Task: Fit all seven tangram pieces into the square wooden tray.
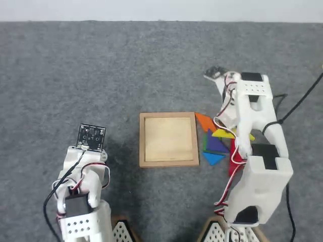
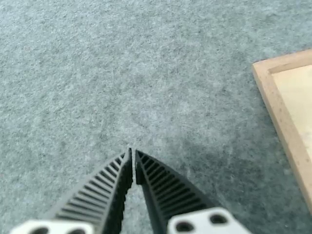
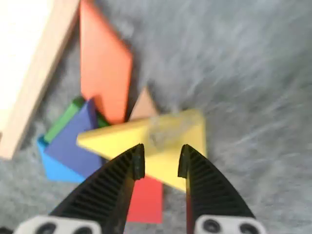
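Observation:
The square wooden tray (image 1: 143,139) lies mid-table with nothing inside; its corner (image 2: 273,92) also shows in the left wrist view. The pieces crowd together just right of it: an orange parallelogram (image 1: 203,121), a yellow triangle (image 1: 224,133), a dark blue triangle (image 1: 216,144), a light blue one (image 1: 213,158), a green edge (image 1: 205,141) and a red piece (image 1: 233,162). My right gripper (image 3: 161,158) is open over the yellow triangle (image 3: 161,131), which sits tilted above the dark blue (image 3: 78,141) and red (image 3: 146,200) pieces. My left gripper (image 2: 133,163) is shut over bare carpet, left of the tray.
Grey carpet covers the table. The right arm (image 1: 257,166) stands over the right side of the pile and hides part of it. The left arm (image 1: 83,186) sits at the front left. A small tan triangle (image 3: 144,105) lies beside the orange parallelogram (image 3: 105,61).

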Controlling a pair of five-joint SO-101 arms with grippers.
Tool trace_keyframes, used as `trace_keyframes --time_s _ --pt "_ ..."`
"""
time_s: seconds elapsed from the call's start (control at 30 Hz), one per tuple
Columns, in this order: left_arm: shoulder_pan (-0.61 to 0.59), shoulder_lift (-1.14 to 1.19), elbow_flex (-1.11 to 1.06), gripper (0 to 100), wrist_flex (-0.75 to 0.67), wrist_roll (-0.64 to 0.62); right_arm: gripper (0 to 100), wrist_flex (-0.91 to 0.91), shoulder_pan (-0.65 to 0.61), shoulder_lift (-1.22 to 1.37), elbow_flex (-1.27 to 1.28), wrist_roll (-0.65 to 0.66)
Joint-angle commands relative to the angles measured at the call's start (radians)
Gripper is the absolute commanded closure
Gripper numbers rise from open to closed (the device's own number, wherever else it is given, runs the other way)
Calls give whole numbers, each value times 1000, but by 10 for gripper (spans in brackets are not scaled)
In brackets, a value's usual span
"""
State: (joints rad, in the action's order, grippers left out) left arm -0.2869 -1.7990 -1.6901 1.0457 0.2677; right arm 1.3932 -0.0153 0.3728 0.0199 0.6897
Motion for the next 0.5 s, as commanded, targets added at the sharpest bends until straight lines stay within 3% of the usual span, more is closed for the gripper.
trace_keyframes --time_s 0.0,0.2,0.47 --pt "-6 -12 7 988 6 14 861 2 8 -107 63 44" --pt "-6 -12 7 988 6 14 861 -113 15 -226 227 117" --pt "-6 -12 7 988 6 14 860 -128 30 -504 437 259"
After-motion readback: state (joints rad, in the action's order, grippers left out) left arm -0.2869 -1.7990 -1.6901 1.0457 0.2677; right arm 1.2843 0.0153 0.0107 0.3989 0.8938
